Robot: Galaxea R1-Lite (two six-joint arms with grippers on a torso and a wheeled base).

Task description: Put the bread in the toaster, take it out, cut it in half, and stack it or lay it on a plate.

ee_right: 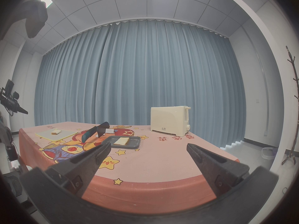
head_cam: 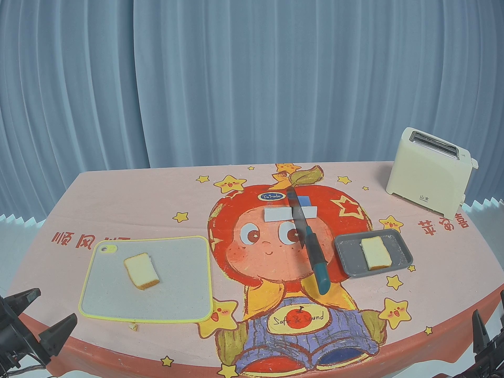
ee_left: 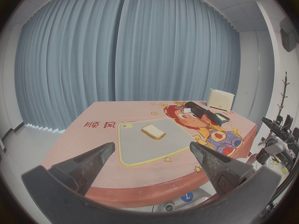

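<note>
My left hand and right hand hang released, holding nothing, off the surface's near edge. One bread piece lies on the cutting board at left. The other bread piece lies on the grey tray at right, with the knife between them and the toaster far right.

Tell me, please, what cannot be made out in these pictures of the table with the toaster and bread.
1. Head view: the cream plastic toaster hides its slots' insides behind its own walls, so bread within cannot be told.
2. Head view: the black right gripper is cut off by the picture's bottom-right edges.
3. Head view: the small tan scrap beside the yellow-rimmed grey cutting board is too small to identify.
</note>
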